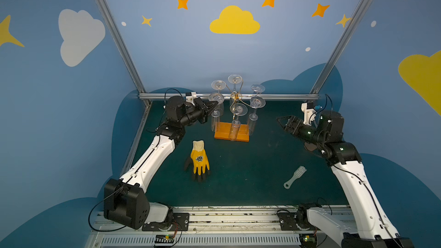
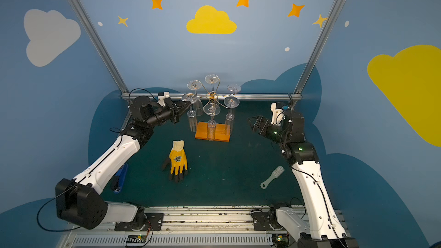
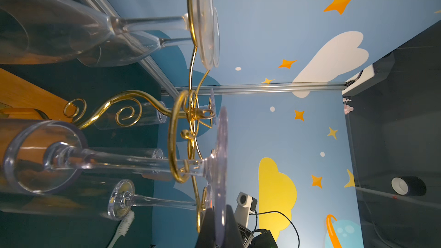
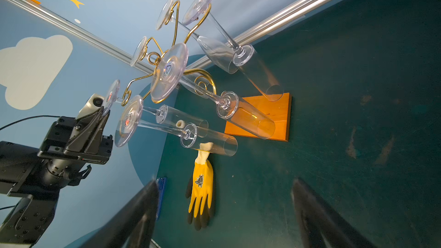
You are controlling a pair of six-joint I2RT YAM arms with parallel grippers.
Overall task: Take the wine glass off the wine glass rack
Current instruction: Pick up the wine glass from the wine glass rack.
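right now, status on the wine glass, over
Left gripper shut on the wine glass foot, right gripper open, standing off. Wine glass hanging on the wine glass rack. Neighbouring glasses close beside it.

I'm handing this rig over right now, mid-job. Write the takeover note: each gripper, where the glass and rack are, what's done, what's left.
Left gripper: shut on the foot of the wine glass, which hangs upside down on the left side of the rack.
Right gripper: open, empty, off to the right of the wine glass rack, touching nothing.
The rack stands at the back of the table; five more glasses hang on it.
Done: the glass is gripped.
Left: draw it free of the rack without knocking its neighbours, then probably set it down.
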